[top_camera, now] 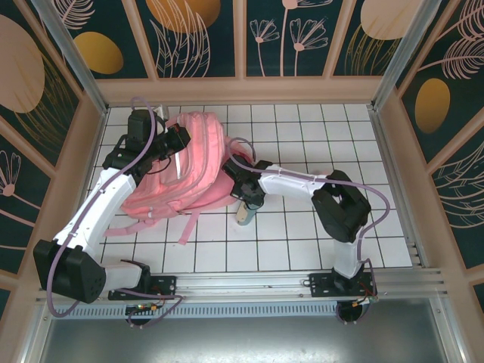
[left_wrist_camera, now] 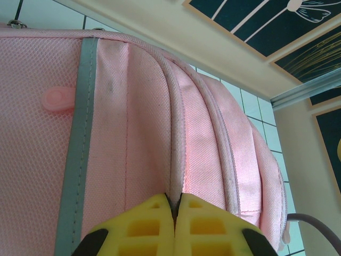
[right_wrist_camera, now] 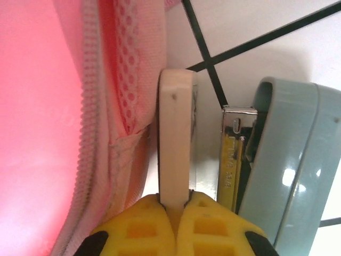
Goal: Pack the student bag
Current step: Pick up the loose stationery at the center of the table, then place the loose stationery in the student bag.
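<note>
Where the student bag (top_camera: 185, 162) lies: flat on the white tiled bench (top_camera: 318, 136), toward the rear left, with a pink strap trailing toward the arms' bases.
Zip (right_wrist_camera: 88, 133): the right wrist view shows a parted run of teeth edging a pink-lit hollow, so a compartment looks open on that side (how wide, I cannot tell).
Left gripper (left_wrist_camera: 175, 213): closed, pinching a raised seam ridge on the bag's shell, near a grey reflective strip (left_wrist_camera: 80, 133).
Right gripper (right_wrist_camera: 175, 205): closed on the stapler's thin cream part (right_wrist_camera: 175, 133), held just beside the bag's mesh-lined edge.
Stapler (right_wrist_camera: 282, 160): grey-blue and cream, gripped by its cream part, with the grey-blue part on the side away from the bag and outside it.
Done so far: by my reading, the bag is held steady and unzipped, and one small item is gripped at its mouth. Whether anything is already inside is hidden.
Left to do: the stapler has to go in, and then the zip needs closing.
</note>
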`<state>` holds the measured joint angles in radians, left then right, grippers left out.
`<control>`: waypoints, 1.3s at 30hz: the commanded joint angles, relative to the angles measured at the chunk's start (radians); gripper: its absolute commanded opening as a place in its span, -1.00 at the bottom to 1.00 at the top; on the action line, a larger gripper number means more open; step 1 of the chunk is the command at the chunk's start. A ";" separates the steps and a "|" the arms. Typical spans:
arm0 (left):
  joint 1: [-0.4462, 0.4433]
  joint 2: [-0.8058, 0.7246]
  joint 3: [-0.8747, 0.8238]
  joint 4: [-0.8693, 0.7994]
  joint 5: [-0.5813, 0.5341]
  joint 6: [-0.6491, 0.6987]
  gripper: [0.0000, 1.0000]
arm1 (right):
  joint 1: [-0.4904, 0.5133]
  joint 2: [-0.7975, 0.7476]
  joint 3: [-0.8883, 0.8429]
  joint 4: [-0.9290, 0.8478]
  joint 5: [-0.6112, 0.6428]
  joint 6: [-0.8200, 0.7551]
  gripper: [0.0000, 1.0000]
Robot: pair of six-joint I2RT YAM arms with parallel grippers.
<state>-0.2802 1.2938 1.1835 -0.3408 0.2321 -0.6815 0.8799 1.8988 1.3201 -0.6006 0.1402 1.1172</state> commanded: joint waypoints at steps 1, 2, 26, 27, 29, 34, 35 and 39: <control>0.001 -0.042 0.036 0.077 0.055 0.026 -1.00 | 0.001 -0.051 -0.045 -0.055 0.069 0.032 -1.00; 0.002 -0.043 0.037 0.081 0.056 0.032 -1.00 | 0.001 -0.078 -0.049 -0.071 0.089 0.033 -1.00; 0.009 -0.068 0.031 0.112 0.097 0.019 -1.00 | -0.055 -0.014 0.231 0.270 -0.205 -0.576 -1.00; 0.013 -0.069 0.029 0.112 0.101 0.017 -1.00 | -0.062 0.005 0.234 0.277 -0.237 -0.577 -1.00; 0.013 -0.070 0.030 0.115 0.109 0.013 -1.00 | -0.076 0.044 0.252 0.272 -0.279 -0.579 -1.00; 0.015 -0.068 0.033 0.123 0.140 0.013 -1.00 | -0.106 0.123 0.302 0.263 -0.287 -0.586 -1.00; 0.015 -0.069 0.032 0.124 0.146 0.013 -1.00 | -0.112 0.135 0.312 0.262 -0.285 -0.586 -1.00; 0.015 -0.072 0.028 0.130 0.173 0.017 -1.00 | -0.137 0.203 0.369 0.247 -0.273 -0.590 -1.00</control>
<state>-0.2596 1.2781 1.1835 -0.3412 0.3050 -0.6743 0.7601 2.0808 1.6283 -0.3729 -0.1265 0.5510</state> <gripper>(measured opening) 0.048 0.070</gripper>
